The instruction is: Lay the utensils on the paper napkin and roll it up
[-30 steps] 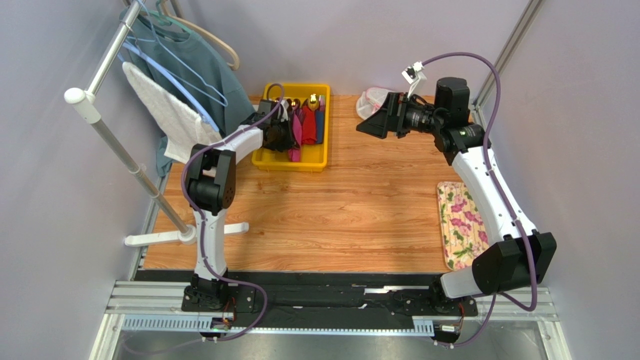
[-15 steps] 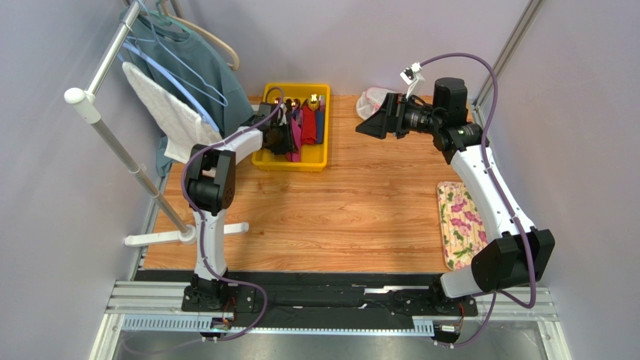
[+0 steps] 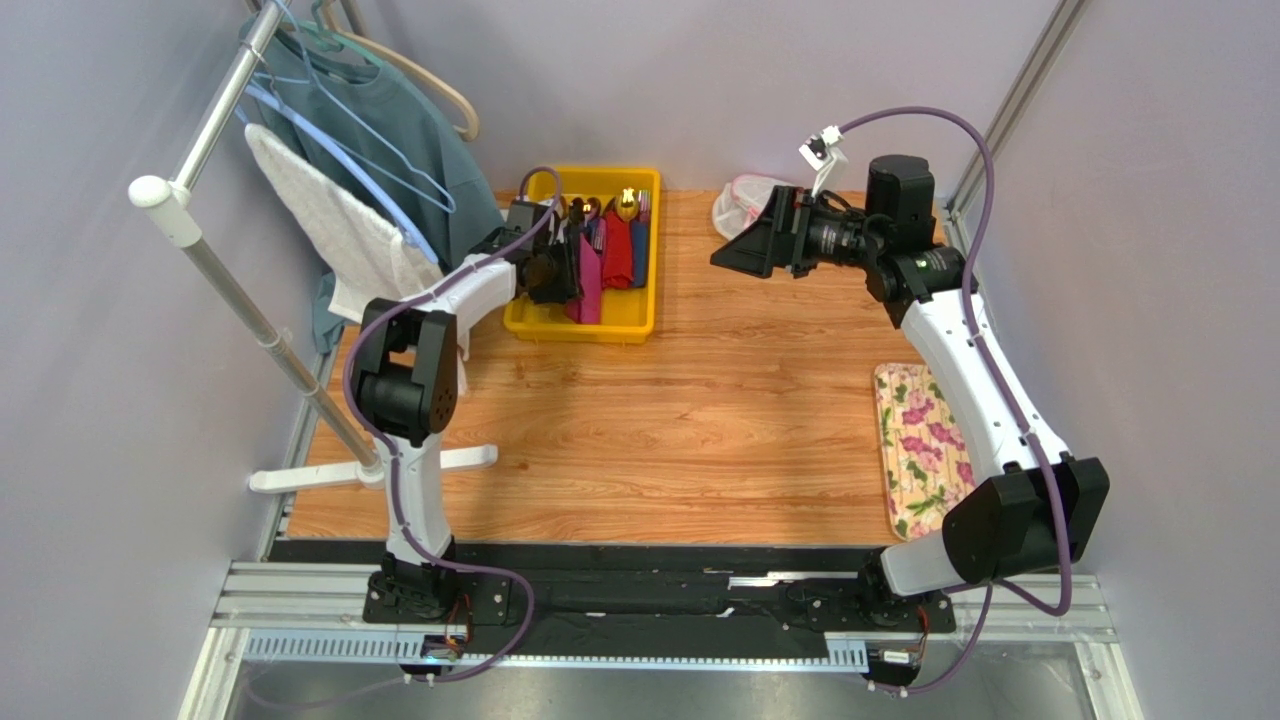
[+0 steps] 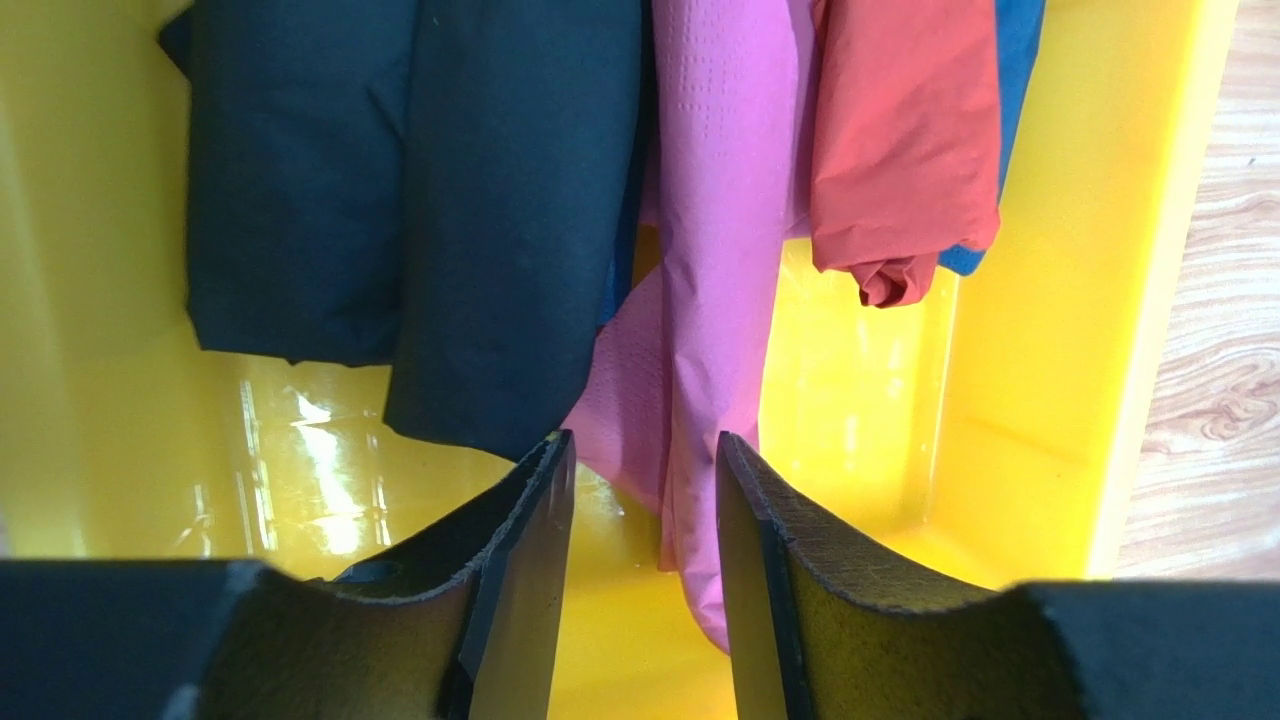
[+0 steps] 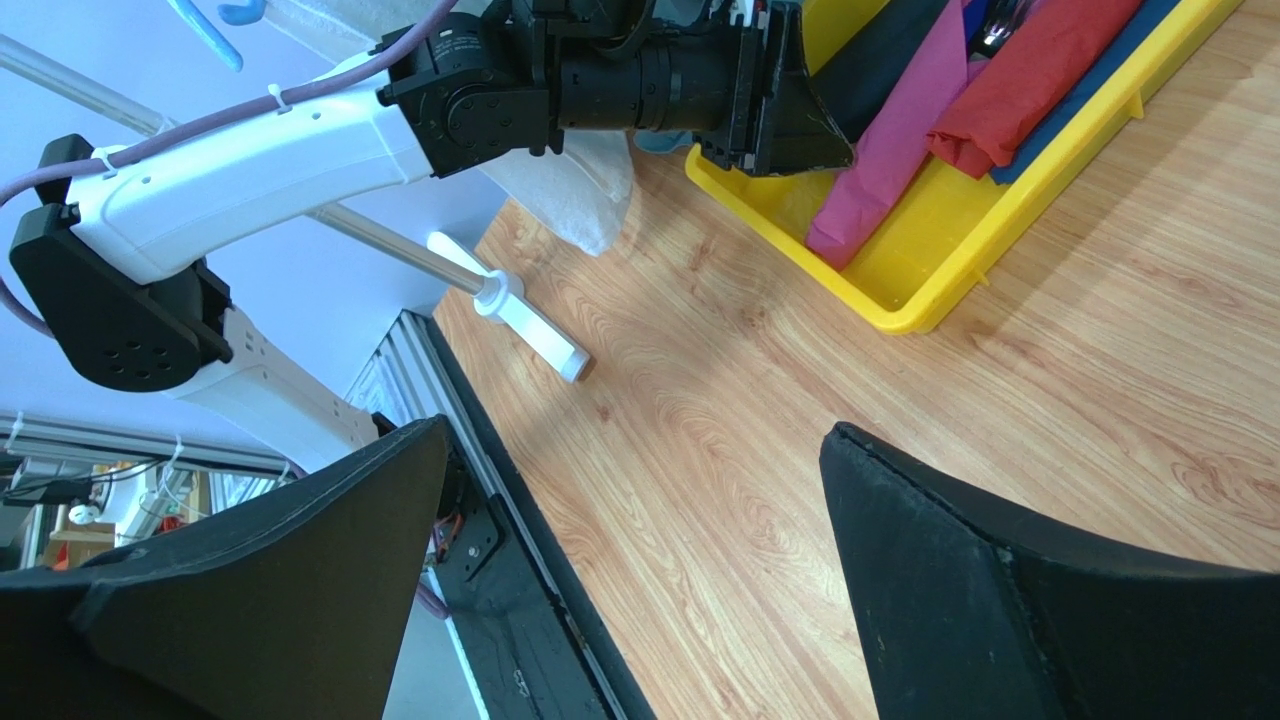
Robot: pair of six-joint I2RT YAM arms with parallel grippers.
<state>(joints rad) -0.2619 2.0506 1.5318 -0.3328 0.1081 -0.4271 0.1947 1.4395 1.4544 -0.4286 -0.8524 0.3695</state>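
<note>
The magenta-pink paper napkin [image 4: 721, 225] lies folded lengthwise in the yellow tray [image 4: 1052, 375], between black and red napkins. It also shows in the top view [image 3: 589, 278] and the right wrist view [image 5: 887, 165]. My left gripper [image 4: 643, 443] is low in the tray's near end, jaws a little apart, with the napkin's near tip between the fingers, against the right one. In the top view it [image 3: 559, 270] hides part of the tray. My right gripper [image 5: 634, 432] is wide open and empty, held above the table at the back right [image 3: 736, 248]. No dark blue-black utensils show clearly.
The tray also holds black napkins [image 4: 451, 195], a red one [image 4: 902, 135], a blue one [image 4: 1022, 45] and gold-headed cutlery [image 3: 624, 195]. A white mesh pouch [image 3: 744, 203] lies at the back. A floral cloth [image 3: 924, 450] lies at the right edge. A clothes rack [image 3: 226, 255] with a towel stands left.
My left arm's elbow has swung left and the left gripper has shifted slightly back and left within the tray. The right arm has barely moved.
</note>
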